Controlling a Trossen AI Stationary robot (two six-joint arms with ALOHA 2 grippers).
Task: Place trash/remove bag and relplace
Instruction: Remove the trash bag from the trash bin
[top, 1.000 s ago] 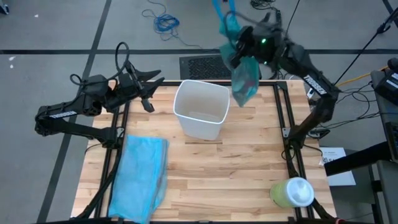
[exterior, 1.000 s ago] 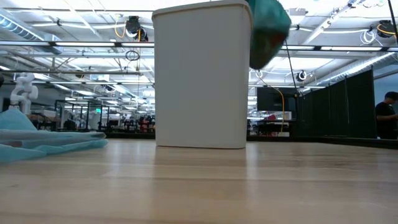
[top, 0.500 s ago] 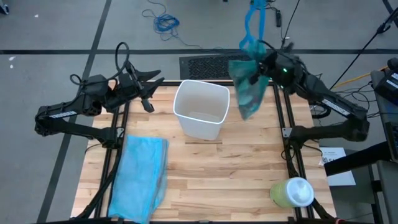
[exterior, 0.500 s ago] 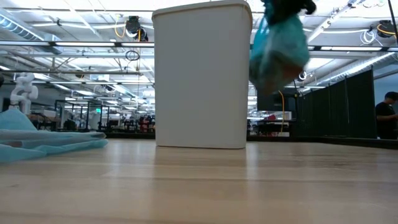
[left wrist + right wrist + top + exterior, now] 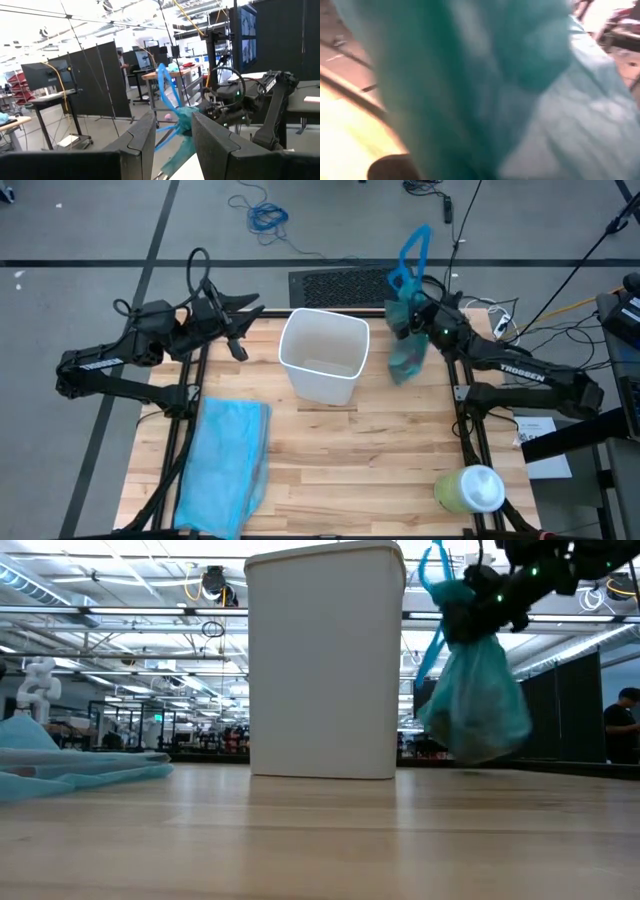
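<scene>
The bag [image 5: 408, 352] is teal-green plastic with blue loop handles [image 5: 412, 252] that stand up above it. It hangs right of the white bin [image 5: 322, 355], with my right gripper [image 5: 420, 315] shut on it. In the low view the bag [image 5: 478, 705] bulges, its bottom close to the tabletop. The trash is hidden. A paler sky-blue bag [image 5: 225, 465] lies flat on the table's near left part. My left gripper [image 5: 240, 332] waits open at the far left corner, holding nothing. My right gripper holds the bag by its gathered neck [image 5: 462, 618], just below the blue handles. The fingers come about level from the table's right side. The bag hangs full and slack below them. I cannot tell whether its bottom [image 5: 480, 755] touches the table.
The white bin [image 5: 325, 660] stands upright at the far middle of the wooden table [image 5: 350, 460]. A pale-green container with a white top [image 5: 470, 488] stands at the near right corner. Metal frame rails [image 5: 462, 395] run along both table sides.
My right gripper has come down from high above the far right of the table, still shut on the bag. The bag has sunk from above the bin's rim to hang beside the bin's right side, close to the tabletop.
</scene>
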